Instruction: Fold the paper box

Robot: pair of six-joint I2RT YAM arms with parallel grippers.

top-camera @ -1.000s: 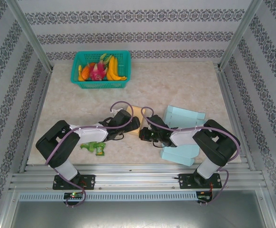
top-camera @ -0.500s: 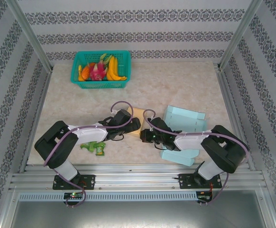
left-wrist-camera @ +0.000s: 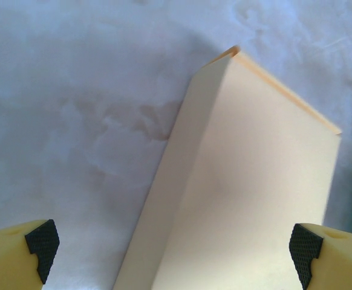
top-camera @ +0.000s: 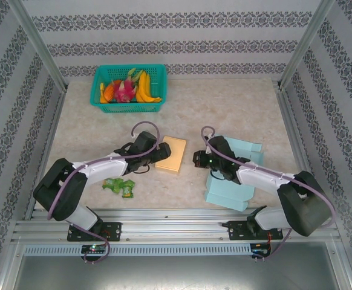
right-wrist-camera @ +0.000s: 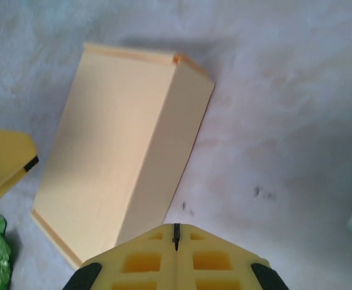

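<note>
The flat pale orange paper box (top-camera: 172, 154) lies in the middle of the beige marbled tabletop (top-camera: 224, 103), between the two arms. Its faces are plain in colour, with a darker orange line along the edges.

The left arm stretches low from its base forward and to the right. The left tool (top-camera: 162, 153) is at the left side of the box. In the left wrist view this tool (left-wrist-camera: 173, 244) has its black pads (left-wrist-camera: 42, 241) wide apart, and the box (left-wrist-camera: 248, 193) lies below and between them. It clamps nothing.

The right arm reaches forward and to the left, passing over light blue paper boxes (top-camera: 227, 193). The right tool (top-camera: 198, 161) points at the right side of the orange box. In the right wrist view its yellow fingers are pressed together (right-wrist-camera: 176, 228) and are empty; I cannot tell if the tip touches the box (right-wrist-camera: 115, 151).

A green crumpled packet (top-camera: 119, 186) lies near the left arm. A green plastic basket (top-camera: 127, 107) with fruit stands at the far left.
</note>
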